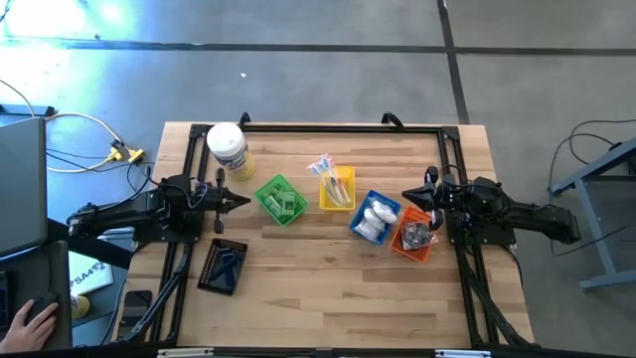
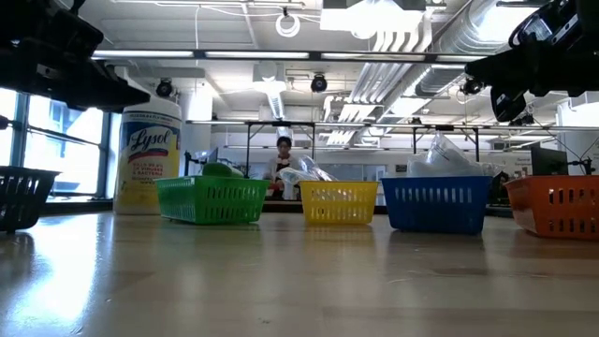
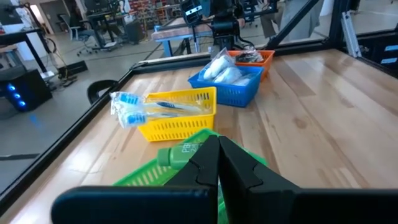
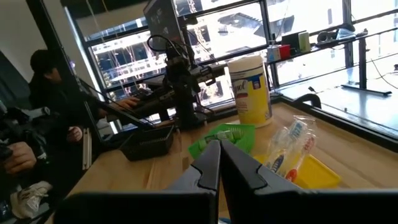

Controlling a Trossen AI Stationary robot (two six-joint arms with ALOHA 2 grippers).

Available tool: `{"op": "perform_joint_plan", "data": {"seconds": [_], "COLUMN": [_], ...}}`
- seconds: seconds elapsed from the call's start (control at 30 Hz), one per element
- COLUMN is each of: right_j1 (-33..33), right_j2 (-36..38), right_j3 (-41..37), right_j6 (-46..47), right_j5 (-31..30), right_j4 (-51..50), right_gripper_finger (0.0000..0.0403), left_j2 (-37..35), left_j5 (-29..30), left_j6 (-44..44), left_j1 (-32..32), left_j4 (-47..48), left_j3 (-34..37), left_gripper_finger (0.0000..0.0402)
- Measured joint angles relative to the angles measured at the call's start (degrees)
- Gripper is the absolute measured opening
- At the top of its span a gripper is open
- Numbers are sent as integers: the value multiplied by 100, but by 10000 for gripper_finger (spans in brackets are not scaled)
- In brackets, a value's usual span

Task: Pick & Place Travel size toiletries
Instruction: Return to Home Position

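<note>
We are logging the main risk first. The left gripper [image 1: 241, 202], a dark two-finger pincer at centre-left of the overhead frame, is hanging just beside the green plastic mesh basket [image 1: 260, 195]. A low or sideways pull-back could be knocking that basket and shifting the small green tubes [image 1: 283, 202] lying inside. The clear-wrapped toothbrushes [image 1: 328, 169] are sticking out past the rim of the yellow mesh basket [image 1: 324, 199] at upper centre, where a passing arm could be snagging them. The right gripper [image 1: 407, 195], at centre-right, is hovering near the blue mesh basket [image 1: 388, 202] holding white packets [image 1: 374, 221] and the orange mesh basket [image 1: 399, 246] holding dark sachets [image 1: 415, 235]. Both pincers are showing fingers pressed together on nothing. Black combs [image 1: 229, 264] are lying in the black tray [image 1: 211, 278] at lower left. We are finding no toiletry loose on the light wooden table [image 1: 328, 288], so every item is sitting apart from both pincers.
</note>
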State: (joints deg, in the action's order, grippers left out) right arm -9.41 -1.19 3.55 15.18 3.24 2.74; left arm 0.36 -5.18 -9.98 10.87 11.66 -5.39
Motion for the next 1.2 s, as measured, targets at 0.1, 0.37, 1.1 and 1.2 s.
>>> {"op": "perform_joint_plan", "data": {"seconds": [0.1,0.37,1.1,1.2], "right_j1": [0,0,0,0], "right_j2": [0,0,0,0], "right_j3": [0,0,2,2], "right_j6": [0,0,0,0], "right_j5": [2,25,29,29], "right_j4": [-12,-78,-87,-87], "right_gripper_finger": [4,4,4,4], "left_j2": [0,0,0,0], "left_j5": [-74,170,185,185], "left_j6": [90,130,580,580], "left_j1": [0,0,0,0], "left_j4": [-9,-85,-118,-120], "left_j3": [2,16,17,17], "left_gripper_finger": [0,0,0,0]}}
